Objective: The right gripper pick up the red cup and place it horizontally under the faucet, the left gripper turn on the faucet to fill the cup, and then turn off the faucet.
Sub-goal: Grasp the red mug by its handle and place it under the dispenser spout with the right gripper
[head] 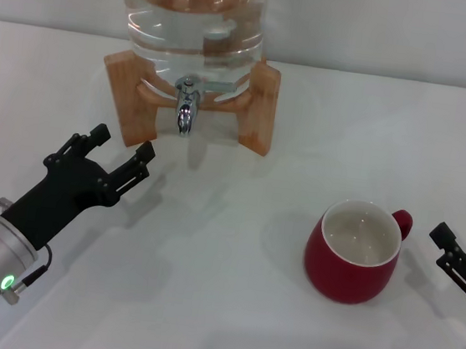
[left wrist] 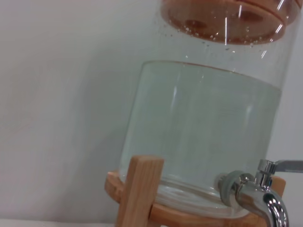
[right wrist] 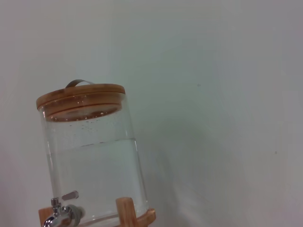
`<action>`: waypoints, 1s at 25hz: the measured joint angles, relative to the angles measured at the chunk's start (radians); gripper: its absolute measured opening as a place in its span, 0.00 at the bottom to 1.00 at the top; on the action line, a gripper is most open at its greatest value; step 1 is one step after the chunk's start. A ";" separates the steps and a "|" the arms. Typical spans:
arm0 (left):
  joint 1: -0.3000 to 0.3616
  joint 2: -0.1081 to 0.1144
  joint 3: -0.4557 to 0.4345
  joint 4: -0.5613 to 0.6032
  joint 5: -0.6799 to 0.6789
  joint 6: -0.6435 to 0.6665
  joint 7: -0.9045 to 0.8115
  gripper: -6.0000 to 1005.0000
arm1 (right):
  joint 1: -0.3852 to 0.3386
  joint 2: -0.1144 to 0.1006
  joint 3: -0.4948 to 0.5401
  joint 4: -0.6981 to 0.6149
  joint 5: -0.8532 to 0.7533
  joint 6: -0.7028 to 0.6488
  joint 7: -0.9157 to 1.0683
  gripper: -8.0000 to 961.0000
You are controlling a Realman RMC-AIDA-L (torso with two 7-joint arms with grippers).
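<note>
The red cup (head: 352, 255) stood upright on the white table (head: 201, 306), squat and rounded, its inside off-white, its small loop handle turned toward the right gripper (head: 464, 245). That gripper sat just beside the cup, not touching, jaws apart. The left gripper (head: 119, 151) hovered left of the wooden stand (head: 261, 110), jaws apart and holding nothing. The chrome faucet (head: 188, 106) pointed down from the water jug (head: 196, 19), well apart from the cup.

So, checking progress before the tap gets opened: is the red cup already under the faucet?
No, the red cup stands upright on the table, well off to the right of the faucet, not below its spout.
</note>
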 joint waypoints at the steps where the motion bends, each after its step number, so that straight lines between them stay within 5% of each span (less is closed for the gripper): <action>1: 0.000 0.000 0.000 0.000 0.000 0.000 0.000 0.86 | -0.002 0.000 0.000 -0.001 0.000 0.001 0.000 0.91; 14: -0.012 0.001 0.010 -0.001 0.002 -0.006 0.003 0.86 | -0.012 0.000 -0.009 -0.002 -0.009 -0.032 -0.048 0.91; 25: -0.021 0.002 0.005 -0.001 0.002 -0.004 0.003 0.86 | 0.002 0.000 0.105 -0.031 0.014 -0.113 -0.060 0.91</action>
